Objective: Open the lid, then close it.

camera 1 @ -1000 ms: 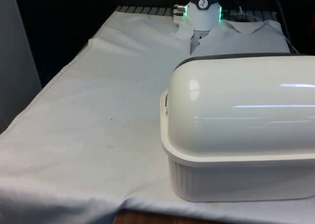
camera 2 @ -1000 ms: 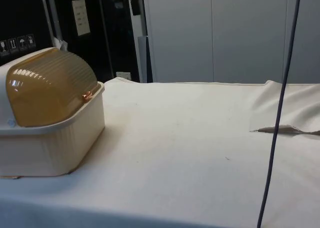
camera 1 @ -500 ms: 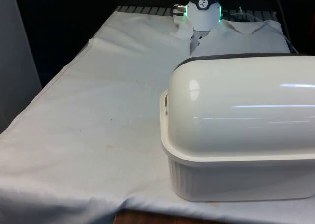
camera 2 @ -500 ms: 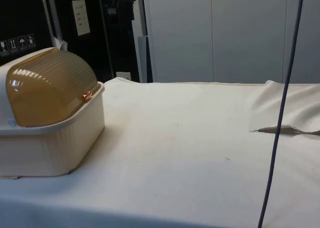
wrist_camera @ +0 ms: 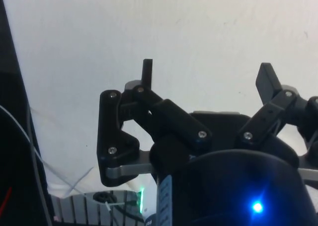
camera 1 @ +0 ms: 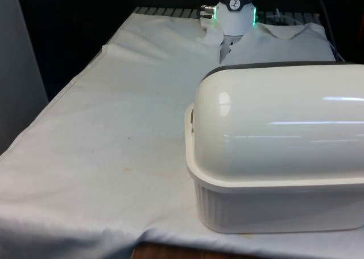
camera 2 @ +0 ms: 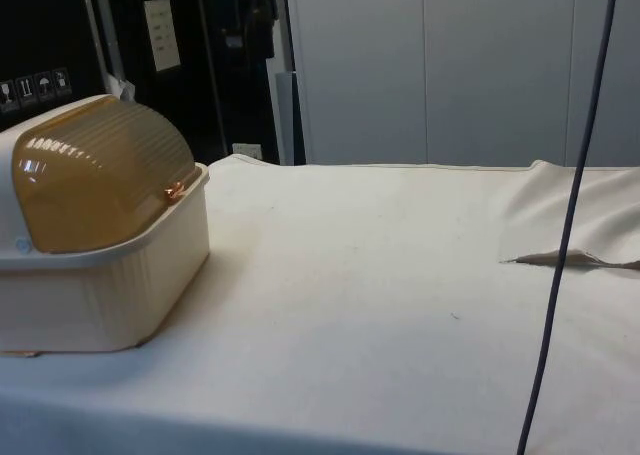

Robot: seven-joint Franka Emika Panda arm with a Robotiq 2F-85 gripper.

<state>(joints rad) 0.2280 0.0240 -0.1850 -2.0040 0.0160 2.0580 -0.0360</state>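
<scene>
Bread box shut, lid not yet touched.

Front view: cream bread box (camera 1: 278, 156) near the worktop (camera 1: 114, 128) edge, on the front view's right, turned back-on. Side view: brown ribbed lid (camera 2: 100, 170) rolled down over the bread box, small knob (camera 2: 174, 189) at the lid's lower edge. Wrist view: pincer (wrist_camera: 206, 74) spread wide, holding nothing, over bare cloth away from the bread box. Opening step probably just starting; next, reach the knob and roll the lid up.
</scene>
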